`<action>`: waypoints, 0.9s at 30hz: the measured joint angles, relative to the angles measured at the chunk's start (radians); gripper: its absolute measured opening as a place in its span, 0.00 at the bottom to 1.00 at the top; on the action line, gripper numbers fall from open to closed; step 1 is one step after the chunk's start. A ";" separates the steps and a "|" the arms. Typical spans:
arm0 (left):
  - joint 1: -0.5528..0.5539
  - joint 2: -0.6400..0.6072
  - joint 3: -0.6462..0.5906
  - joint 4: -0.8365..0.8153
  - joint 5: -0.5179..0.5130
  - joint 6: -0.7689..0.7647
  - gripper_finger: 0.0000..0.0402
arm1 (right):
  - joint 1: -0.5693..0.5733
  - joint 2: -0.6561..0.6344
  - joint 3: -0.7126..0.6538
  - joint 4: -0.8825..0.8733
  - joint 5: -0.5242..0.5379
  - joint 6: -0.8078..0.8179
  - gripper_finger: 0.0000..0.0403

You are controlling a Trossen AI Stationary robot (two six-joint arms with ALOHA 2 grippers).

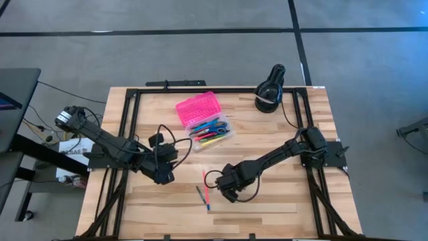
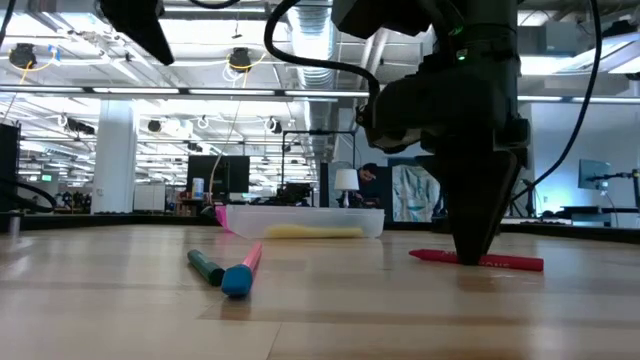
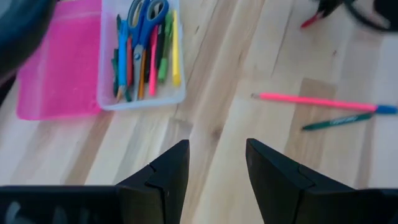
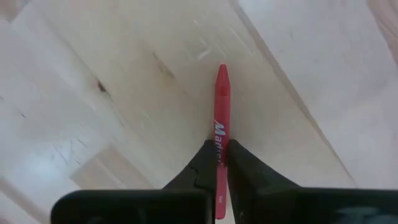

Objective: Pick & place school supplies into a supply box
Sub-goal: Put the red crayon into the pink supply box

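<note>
Right gripper (image 4: 219, 163) is down on the wooden table (image 1: 281, 201), fingers pinched together on a red crayon (image 4: 222, 106). In the right wrist view the crayon runs straight out between the fingertips, its long axis in line with the gripper's reach and its pointed tip away from the wrist, so the grip sits toward the blunt end. In the low view the crayon lies flat on the wood, so I judge it clamped but not lifted.

The supply box (image 1: 224, 138) sits open toward the back of the table near the middle, its pink lid (image 1: 197, 108) flipped out toward the back edge, the clear base already holding pens and blue-handled scissors (image 3: 142, 14). From the right gripper the box lies toward the back edge and a little toward the left side. Its long side looks angled to the crayon, so the wrist probably needs a turn before the drop.

Left gripper (image 3: 217, 168) hovers with fingers apart at the left-middle of the table, nearer the box than the right one, holding nothing.

Still loose near the front edge, just beside the right gripper: a pink pen with blue cap (image 3: 323, 102) and a green pen (image 3: 336, 121), lying almost side by side.
</note>
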 joint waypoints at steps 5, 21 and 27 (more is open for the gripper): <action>0.000 0.000 0.000 -0.033 -0.001 0.044 0.38 | 0.000 0.002 0.015 0.003 0.000 0.039 0.01; 0.000 -0.001 0.000 -0.042 -0.002 0.131 0.38 | -0.015 0.011 0.163 -0.075 0.031 -0.088 0.01; -0.001 -0.040 0.000 -0.057 -0.010 0.093 0.38 | -0.067 0.008 0.244 -0.127 0.067 -0.221 0.01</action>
